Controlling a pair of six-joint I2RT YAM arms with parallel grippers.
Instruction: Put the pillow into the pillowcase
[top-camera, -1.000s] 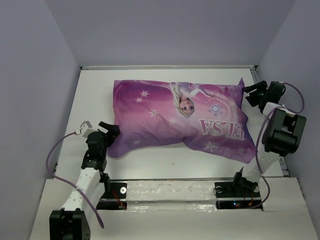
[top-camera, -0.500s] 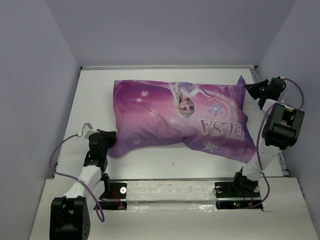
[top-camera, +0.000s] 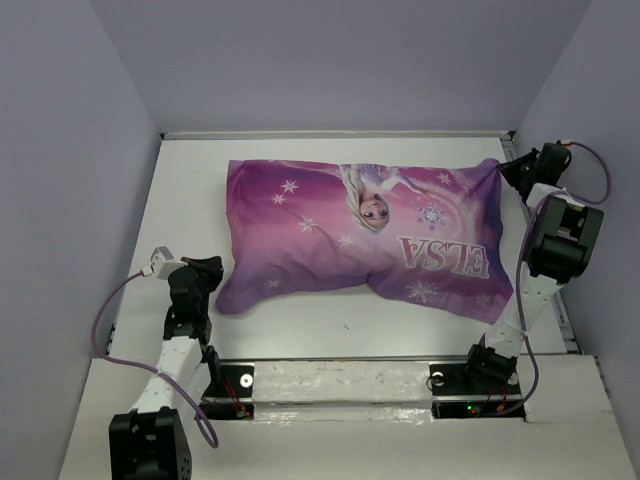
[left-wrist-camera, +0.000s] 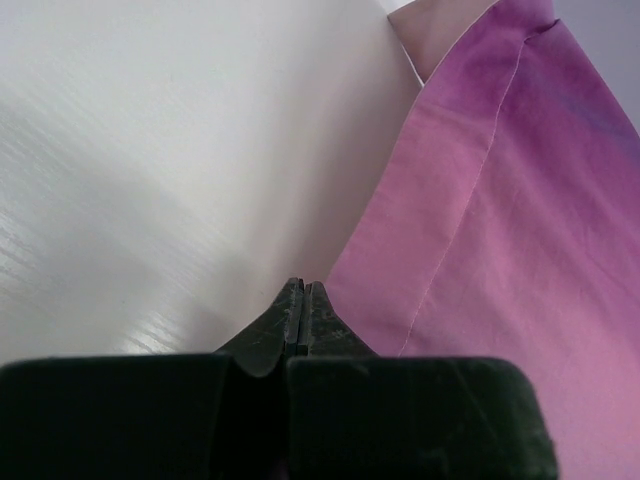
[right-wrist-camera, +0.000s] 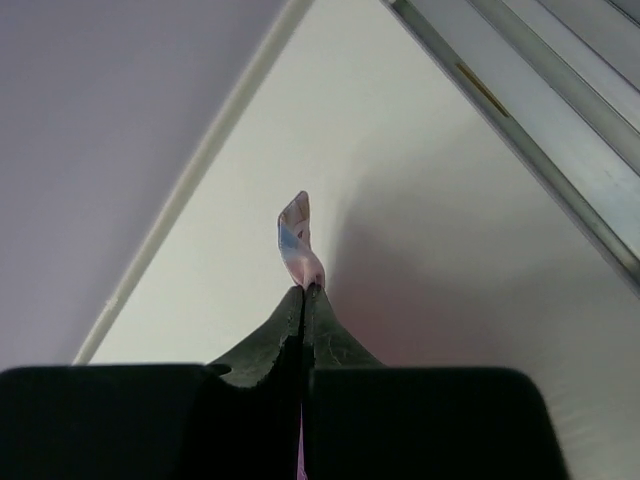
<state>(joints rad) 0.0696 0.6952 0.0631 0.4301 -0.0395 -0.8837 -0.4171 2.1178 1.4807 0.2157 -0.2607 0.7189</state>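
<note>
Mid-table is taken up by the plump pillowcase — no low pass across it. Bare table is seen on the left, along the far edge and in a near strip. The far-right corner is cramped: the right gripper, pinched on the pillowcase corner, is hemmed in by the right wall. The left gripper, closed, is just beside the near-left hem — open table to its left.
</note>
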